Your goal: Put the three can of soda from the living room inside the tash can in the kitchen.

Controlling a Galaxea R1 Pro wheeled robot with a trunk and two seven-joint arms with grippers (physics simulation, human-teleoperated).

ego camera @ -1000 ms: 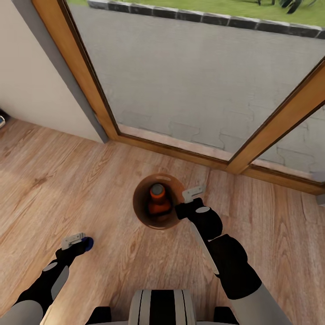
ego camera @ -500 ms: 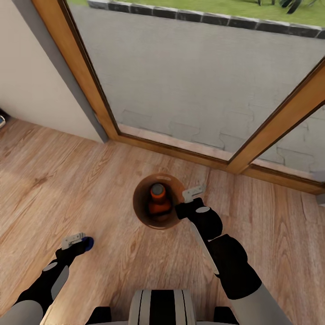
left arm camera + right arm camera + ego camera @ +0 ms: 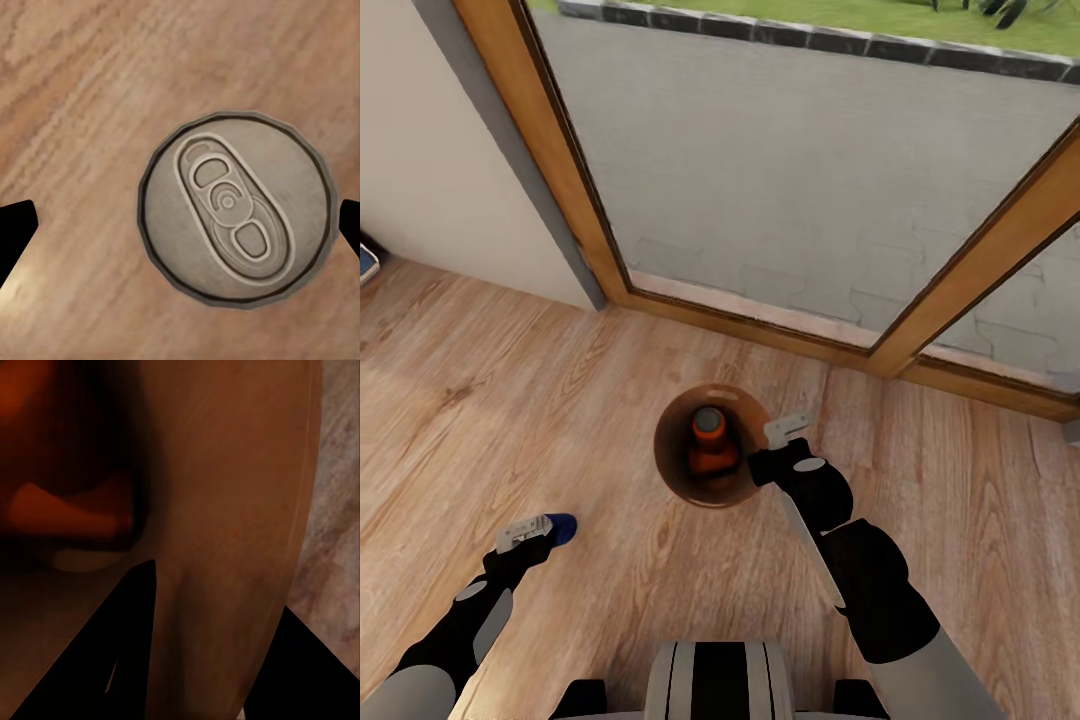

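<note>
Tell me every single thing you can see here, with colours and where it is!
Trash can: one, glossy brown inside, held at its rim over the floor.
Orange soda can: orange, inside the trash can; whether one or two, I cannot tell.
Blue soda can: one, dark blue with silvery top, at the left gripper.
Floor: light wood planks.
Glass door: wood-framed, ahead.
Left gripper: fingertips either side of the blue soda can.
Right gripper: clamped on the trash can's rim.

no readable text, label or number on anything.
</note>
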